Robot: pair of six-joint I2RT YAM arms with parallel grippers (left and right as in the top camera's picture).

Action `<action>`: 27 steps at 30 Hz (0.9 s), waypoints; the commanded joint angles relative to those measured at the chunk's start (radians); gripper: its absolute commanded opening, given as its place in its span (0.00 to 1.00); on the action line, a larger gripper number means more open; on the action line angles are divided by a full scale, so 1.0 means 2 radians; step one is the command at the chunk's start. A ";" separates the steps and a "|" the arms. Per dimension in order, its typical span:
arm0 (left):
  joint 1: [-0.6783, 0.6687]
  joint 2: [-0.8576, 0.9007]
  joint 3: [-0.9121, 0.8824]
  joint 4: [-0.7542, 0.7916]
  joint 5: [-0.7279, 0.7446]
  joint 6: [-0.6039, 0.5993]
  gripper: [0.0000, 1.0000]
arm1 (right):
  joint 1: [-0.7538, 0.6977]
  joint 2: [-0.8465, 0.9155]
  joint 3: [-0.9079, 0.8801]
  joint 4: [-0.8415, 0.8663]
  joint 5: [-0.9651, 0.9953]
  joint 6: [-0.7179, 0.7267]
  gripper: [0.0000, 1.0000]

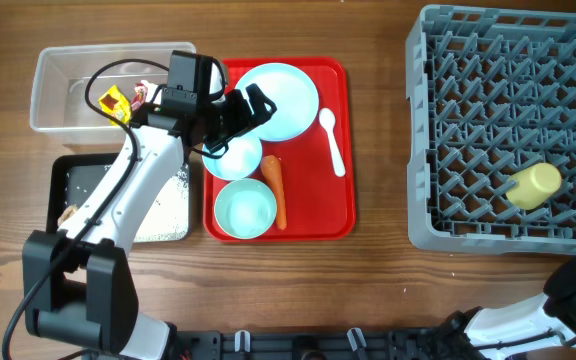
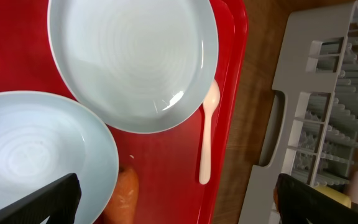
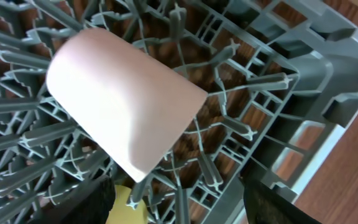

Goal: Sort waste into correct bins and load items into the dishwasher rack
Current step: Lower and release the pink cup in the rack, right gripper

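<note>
While our left tool (image 2: 178, 186) hangs wide apart over the red tray (image 2: 17, 68), our right tool (image 3: 178, 193) stands parted beside the pink cup (image 3: 123, 99) lying in the rack (image 3: 278, 93)

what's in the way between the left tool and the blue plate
nothing visible does. the left tool hangs open just above the red tray, and the plate lies bare. a bowl crowds one edge of it and the white spoon lies beside the other.
</note>
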 commanded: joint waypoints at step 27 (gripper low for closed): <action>0.002 0.002 0.002 0.001 -0.008 0.004 1.00 | -0.027 -0.148 -0.006 0.040 -0.170 0.001 0.73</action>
